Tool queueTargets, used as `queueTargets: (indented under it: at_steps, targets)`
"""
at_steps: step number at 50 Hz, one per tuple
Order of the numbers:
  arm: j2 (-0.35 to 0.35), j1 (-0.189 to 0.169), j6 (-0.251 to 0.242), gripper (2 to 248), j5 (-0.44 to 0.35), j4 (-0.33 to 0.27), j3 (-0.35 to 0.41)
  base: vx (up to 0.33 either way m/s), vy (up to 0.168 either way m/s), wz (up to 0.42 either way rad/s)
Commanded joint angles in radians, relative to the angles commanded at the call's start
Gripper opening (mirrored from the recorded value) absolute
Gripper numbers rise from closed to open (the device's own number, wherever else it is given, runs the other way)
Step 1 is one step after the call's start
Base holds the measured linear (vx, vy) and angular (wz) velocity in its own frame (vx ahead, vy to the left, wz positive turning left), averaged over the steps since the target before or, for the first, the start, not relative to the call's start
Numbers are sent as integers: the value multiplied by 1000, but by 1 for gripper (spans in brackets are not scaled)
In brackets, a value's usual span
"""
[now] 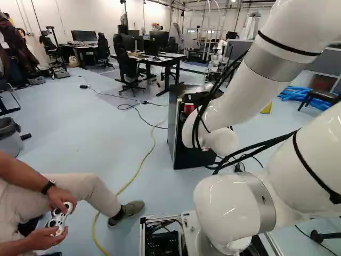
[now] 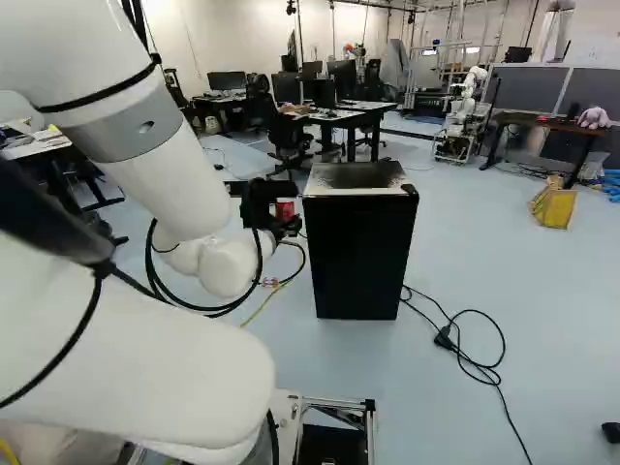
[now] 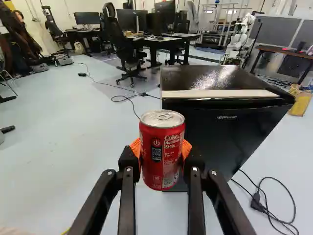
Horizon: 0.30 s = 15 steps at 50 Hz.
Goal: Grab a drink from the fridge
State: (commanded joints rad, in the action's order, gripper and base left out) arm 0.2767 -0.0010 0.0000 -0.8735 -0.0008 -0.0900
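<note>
Holding the can (image 3: 162, 149) now: red, silver lid up, upright between my fingers. My gripper (image 2: 283, 218) is closed down to can width, well short of fully closed, with orange pads (image 3: 186, 148) pressing from both sides. Lid stands above the pads, base hangs below them. Printed side faces my wrist camera. Can't tell if the can has been opened.

Can is outside the fridge (image 3: 220, 132). In the right base view it sits just left of the fridge body, about level with its upper part. Can't tell the exact gap between can and fridge. Fridge is black, upright on the floor, with a glossy top and a pale strip along the top's front edge. Door looks closed, as far as the wrist view shows.

My arm (image 1: 229, 109) reaches out ahead of the base to the can; loose black cables loop around its wrist end.

Surroundings: black cord (image 2: 475, 360) with a plug lies coiled on the floor, right of the fridge in the right base view. Yellow cable (image 1: 141, 166) runs along the floor at the fridge's other side. Desks (image 2: 354, 114) with monitors and office chairs (image 3: 128, 54) stand beyond. Another robot (image 2: 463, 114) is farther back, past the fridge. Yellow container (image 2: 552, 206) is at the right of the right base view.
</note>
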Motion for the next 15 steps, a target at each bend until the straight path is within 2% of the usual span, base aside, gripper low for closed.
queueTargets:
  at_steps: [15]
  targets:
    - [3, 1, 0, 97, 1, 1, 3, 0, 0, 0]
